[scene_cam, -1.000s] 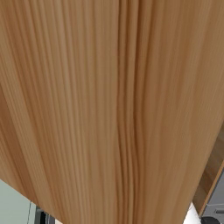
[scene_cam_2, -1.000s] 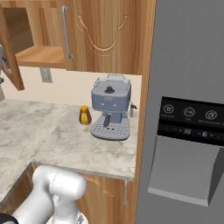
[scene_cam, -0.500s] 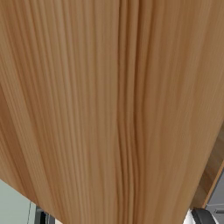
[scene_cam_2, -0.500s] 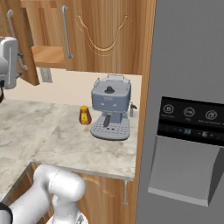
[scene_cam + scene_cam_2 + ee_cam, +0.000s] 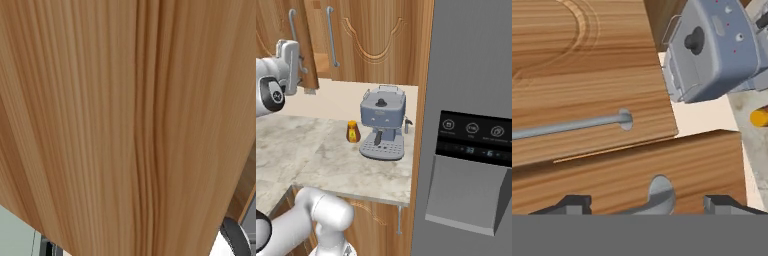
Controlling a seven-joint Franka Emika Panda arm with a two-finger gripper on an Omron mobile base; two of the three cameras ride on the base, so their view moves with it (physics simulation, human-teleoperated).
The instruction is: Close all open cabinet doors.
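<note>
Hand view: gripper (image 5: 647,202) tips spread beside cabinet door (image 5: 637,175) handle (image 5: 654,195).

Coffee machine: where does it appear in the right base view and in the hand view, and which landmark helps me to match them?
Right base view: the coffee machine stands at centre, on the counter.
Hand view: the coffee machine is at the upper right, tilted.
Shared landmark: the small yellow jar beside it; in the hand view the small yellow jar is at the right edge.
</note>
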